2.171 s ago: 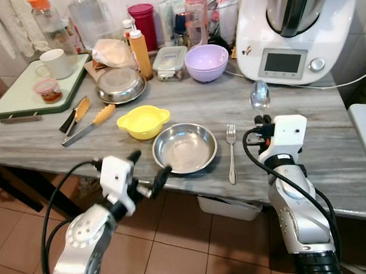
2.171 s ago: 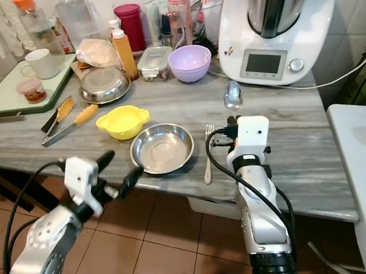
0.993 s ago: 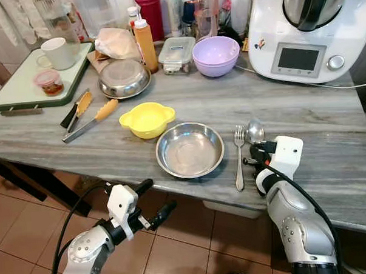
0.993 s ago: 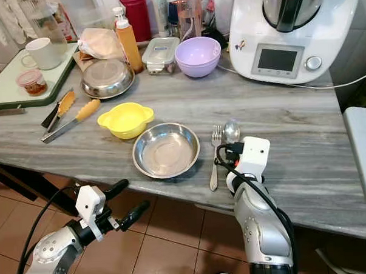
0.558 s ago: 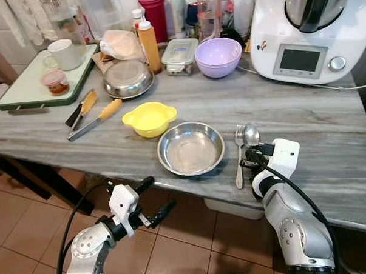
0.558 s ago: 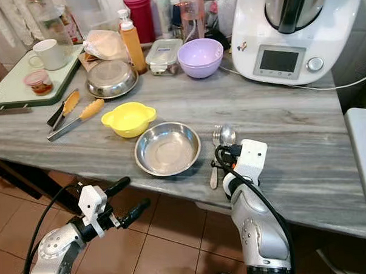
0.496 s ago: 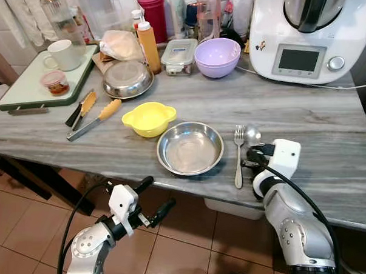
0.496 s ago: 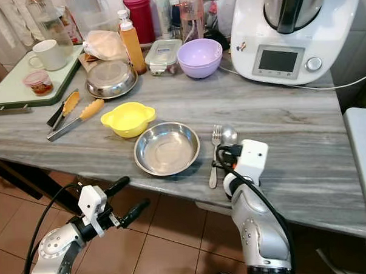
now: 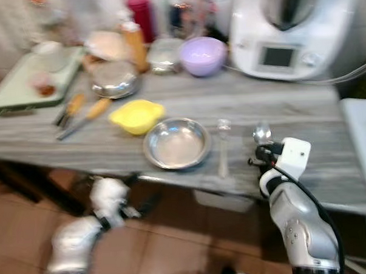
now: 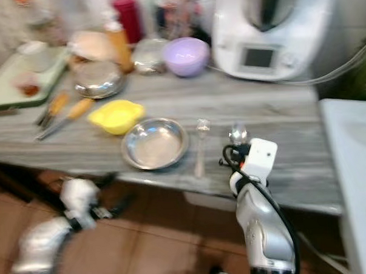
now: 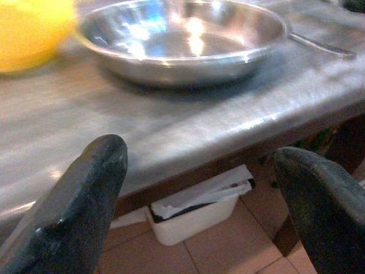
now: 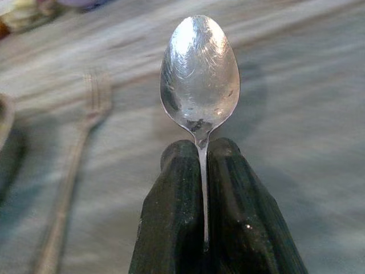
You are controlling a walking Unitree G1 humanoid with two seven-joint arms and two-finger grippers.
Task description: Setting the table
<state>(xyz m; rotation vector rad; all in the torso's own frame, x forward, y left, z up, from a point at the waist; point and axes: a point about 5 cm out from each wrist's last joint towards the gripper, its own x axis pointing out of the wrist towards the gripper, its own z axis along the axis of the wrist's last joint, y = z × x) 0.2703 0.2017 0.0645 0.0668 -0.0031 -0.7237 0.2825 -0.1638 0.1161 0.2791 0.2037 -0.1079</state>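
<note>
Pinching a spoon [image 12: 199, 74] by its handle, the right gripper [image 12: 203, 171] holds it over the tabletop [image 9: 303, 116], right of the fork [image 9: 223, 146] and steel plate [image 9: 176, 143]. Left gripper [image 11: 199, 188], fingers spread, hangs below the tabletop edge before the plate.

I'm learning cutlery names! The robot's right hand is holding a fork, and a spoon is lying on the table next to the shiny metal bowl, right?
Not quite, you swapped them. The right wrist view shows the right hand pinching a spoon by its handle. The fork is the one lying on the table next to the shiny metal bowl.
</note>
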